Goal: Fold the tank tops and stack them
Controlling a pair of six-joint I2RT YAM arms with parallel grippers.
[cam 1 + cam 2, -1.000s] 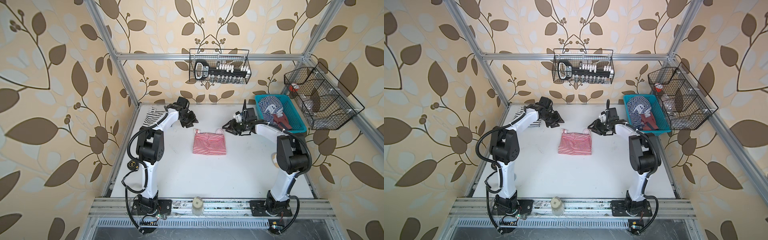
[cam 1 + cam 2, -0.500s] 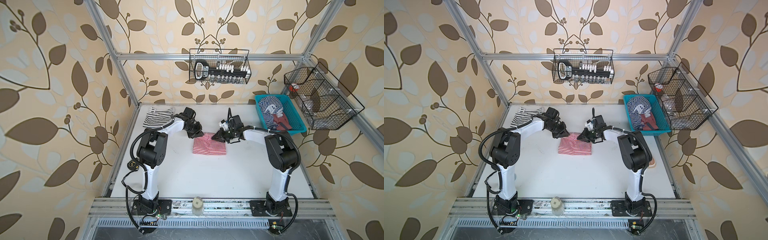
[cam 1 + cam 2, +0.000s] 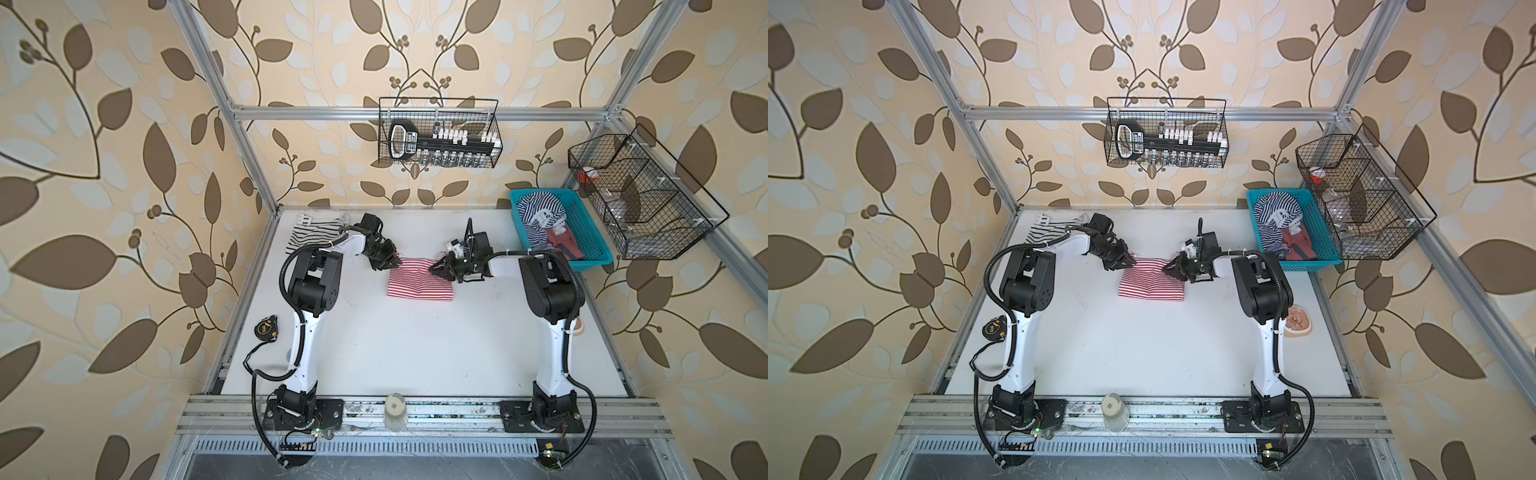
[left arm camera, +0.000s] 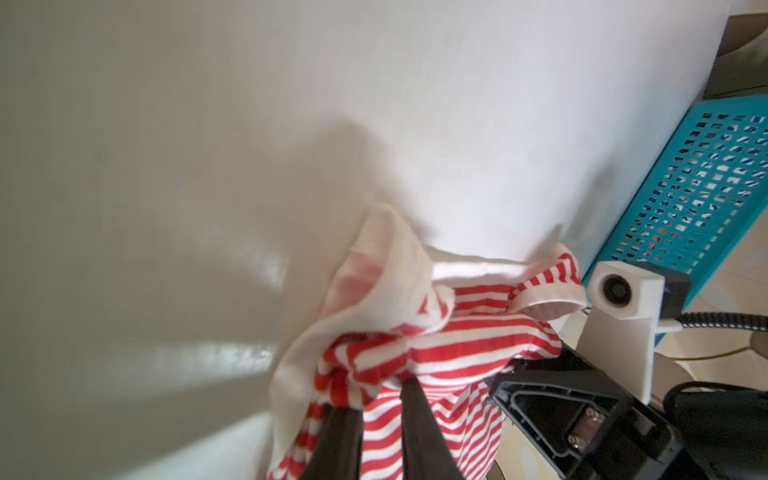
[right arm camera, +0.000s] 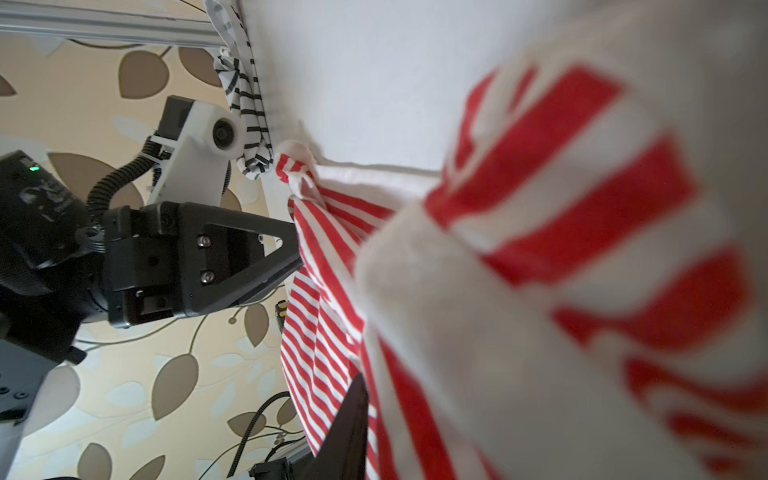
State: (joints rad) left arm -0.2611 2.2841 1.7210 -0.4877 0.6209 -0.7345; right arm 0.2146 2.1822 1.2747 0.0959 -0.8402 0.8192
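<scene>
Looking from the near edge of the desk (image 3: 415, 357), you first pass bare white surface, with a tape measure (image 3: 266, 327) by the left edge and a small pink dish (image 3: 1298, 320) by the right edge. Past the middle lies your red-striped tank top (image 3: 419, 284), folded to a rough rectangle. Your left gripper (image 3: 394, 263) pinches its far left corner; in the left wrist view the dark fingers (image 4: 419, 419) are pressed together on bunched striped cloth (image 4: 436, 357). Your right gripper (image 3: 436, 267) pinches the far right corner, and the right wrist view shows the fabric (image 5: 540, 291) gathered close against the lens with one finger (image 5: 349, 432) beside it. Both held corners are raised off the desk. Farther back, the black-striped tank top (image 3: 309, 235) lies flat in the far left corner, partly behind your left arm. At the far right corner stands a teal basket (image 3: 590, 245) holding more clothes.
</scene>
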